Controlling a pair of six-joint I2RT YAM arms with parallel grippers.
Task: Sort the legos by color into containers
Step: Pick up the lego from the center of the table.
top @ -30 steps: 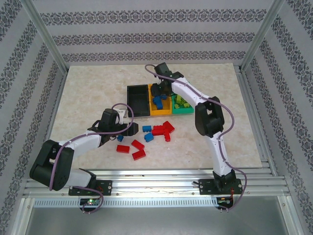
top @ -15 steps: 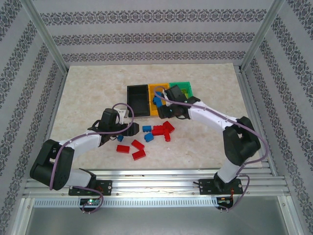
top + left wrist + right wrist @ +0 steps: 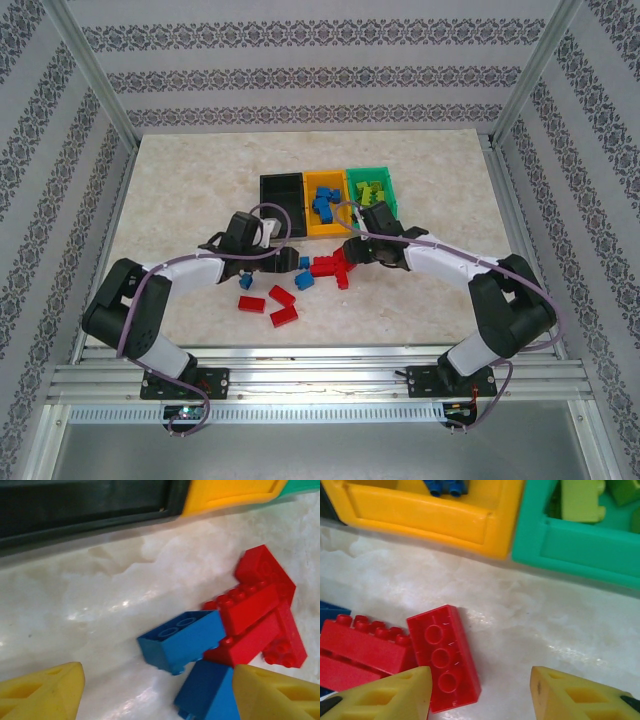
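Marble-patterned tabletop (image 3: 180,200), boxed in by striped wallpapered walls, carries three bins in a row at the far middle: a black bin (image 3: 281,203) on the left, an orange-yellow bin (image 3: 311,207) in the centre and a green bin (image 3: 384,186) on the right. Blue bricks already lie in the orange-yellow one and yellow-green bricks in the green one, so red seems meant for the black.

The unsorted legos lie just near of the bins, and both arms reach in over them. The left gripper (image 3: 157,675) hangs low with its yellow fingers (image 3: 45,692) spread wide. A blue brick (image 3: 182,640) lies on its side just ahead of the gap and holds nothing yet. A second blue brick (image 3: 202,692) lies against the right finger, and the red cluster (image 3: 257,605) presses in beside both, which could crowd the grasp.

The right gripper (image 3: 480,680) also has its jaws apart and clamps nothing. An upturned red brick (image 3: 444,657) lies beside its left finger, touching a studded red brick (image 3: 362,647). That looks like its next pick.

More loose red bricks (image 3: 283,316) wait nearer the arm bases.
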